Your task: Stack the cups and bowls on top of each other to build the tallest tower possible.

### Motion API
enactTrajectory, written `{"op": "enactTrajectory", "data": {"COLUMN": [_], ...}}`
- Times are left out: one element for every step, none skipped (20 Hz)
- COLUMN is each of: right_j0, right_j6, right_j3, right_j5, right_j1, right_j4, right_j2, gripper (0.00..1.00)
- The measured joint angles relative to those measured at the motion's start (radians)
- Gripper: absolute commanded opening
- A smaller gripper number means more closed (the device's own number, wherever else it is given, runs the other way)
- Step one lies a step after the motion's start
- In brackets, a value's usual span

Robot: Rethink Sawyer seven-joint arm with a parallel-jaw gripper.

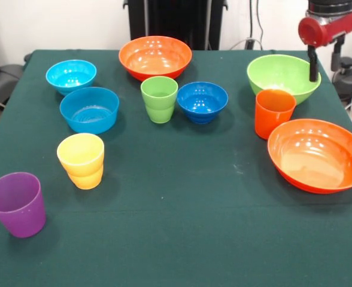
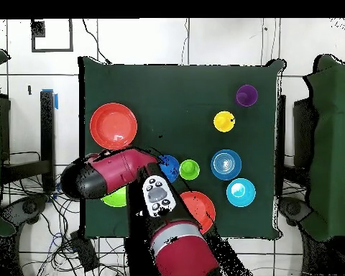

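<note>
Nothing is stacked; every cup and bowl stands alone on the green table (image 1: 182,209). In the front view the purple cup (image 1: 15,203) and yellow cup (image 1: 81,160) are near left. The green cup (image 1: 159,98) stands beside the dark blue bowl (image 1: 202,101). Two light blue bowls (image 1: 71,75) (image 1: 89,109) are at the left, and one orange bowl (image 1: 155,57) is at the far middle. The orange cup (image 1: 274,112) stands between the lime green bowl (image 1: 283,76) and the second orange bowl (image 1: 317,154). My gripper (image 1: 313,75) hangs to the right of the orange cup, holding nothing I can see.
In the overhead view my red arm (image 2: 125,169) lies across the lime bowl (image 2: 116,198) and hides the orange cup. The robot's black pedestal (image 1: 176,18) stands behind the table's far edge. Cables lie at the right, off the table.
</note>
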Motion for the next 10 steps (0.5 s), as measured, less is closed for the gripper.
{"op": "enactTrajectory", "data": {"right_j0": [0.002, 0.004, 0.005, 0.007, 0.013, 0.015, 0.018, 0.022, 0.024, 0.025], "right_j6": [0.000, 0.000, 0.000, 0.000, 0.000, 0.000, 0.000, 0.000, 0.000, 0.000], "right_j3": [-0.007, -0.016, -0.025, -0.033, -0.056, -0.066, -0.076, -0.092, -0.100, -0.106], "right_j5": [0.005, 0.011, 0.017, 0.023, 0.039, 0.047, 0.053, 0.062, 0.063, 0.063], "right_j1": [0.005, 0.011, 0.018, 0.023, 0.039, 0.045, 0.052, 0.063, 0.069, 0.074], "right_j4": [0.000, 0.000, 0.000, 0.000, 0.000, -0.001, -0.001, -0.001, -0.001, -0.001], "right_j2": [0.000, 0.000, 0.000, 0.000, 0.000, 0.000, 0.000, 0.000, 0.000, 0.000], "gripper": [1.00, 1.00, 1.00, 1.00, 1.00, 1.00, 1.00, 1.00, 1.00, 1.00]}}
